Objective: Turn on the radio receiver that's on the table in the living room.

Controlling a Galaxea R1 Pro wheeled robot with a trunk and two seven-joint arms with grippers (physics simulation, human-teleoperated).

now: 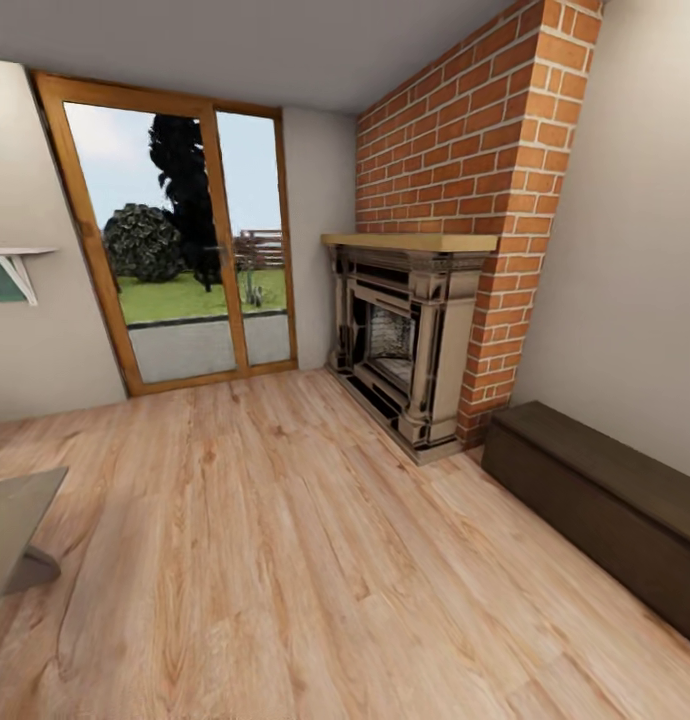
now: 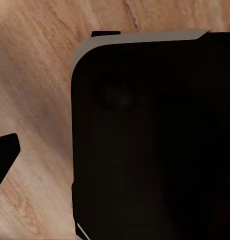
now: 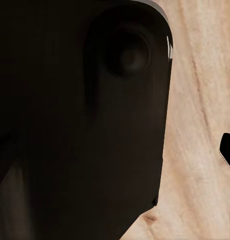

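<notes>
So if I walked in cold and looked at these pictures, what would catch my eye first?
Probably the tall red brick chimney at the head view's upper right, with an ornate fireplace under a pale wooden mantel. Next, the wood-framed glass door on the far wall, opening onto lawn and trees. A long dark brown bench sits along the right wall on the light wood floor.

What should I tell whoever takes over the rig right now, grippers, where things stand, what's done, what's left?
Grippers: open or shut cannot be told from the wrist views; dark robot bodywork blocks them over the wood floor.
Scene: head view faces a brick fireplace, glass patio door and dark bench. A grey table corner sits at the left edge.
Done: nothing visible.
Left: turn toward the table, find the radio, switch it on.
</notes>
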